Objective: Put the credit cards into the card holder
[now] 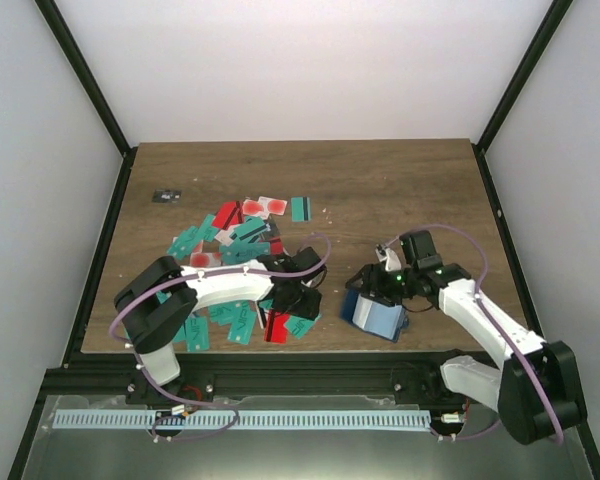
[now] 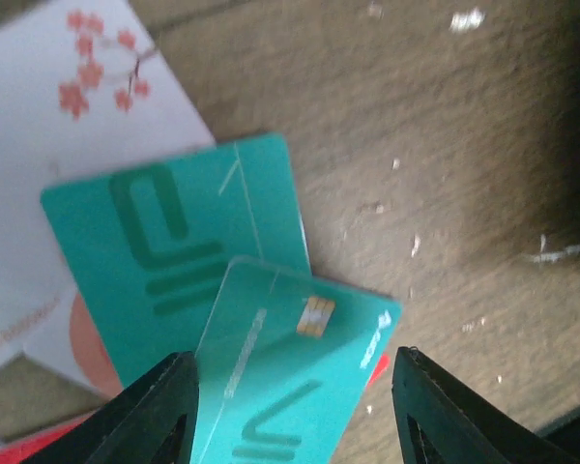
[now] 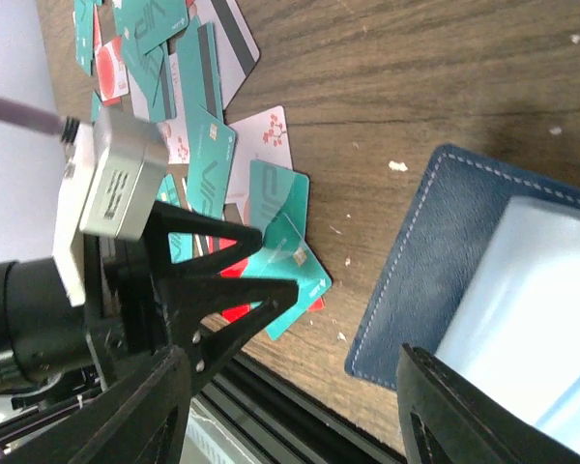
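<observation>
My left gripper (image 2: pixel 292 391) is spread open, with a teal chip card (image 2: pixel 300 333) between its fingers, overlapping another teal card (image 2: pixel 155 251). The rest of the credit cards (image 1: pixel 242 228) are scattered around it. My right gripper (image 3: pixel 292 372) is open too, with the card holder (image 3: pixel 435 232) unfolded just beneath it.

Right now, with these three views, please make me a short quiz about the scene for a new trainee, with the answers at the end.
1. True or false: the card holder lies folded shut.
2. The card with a chip, seen between the fingers of the left gripper, is: A red, B teal, C white.
3. Which gripper is over the card holder?
Key: 1 false, it lies open and its pale blue inside shows. 2 B. 3 the right gripper.
</observation>
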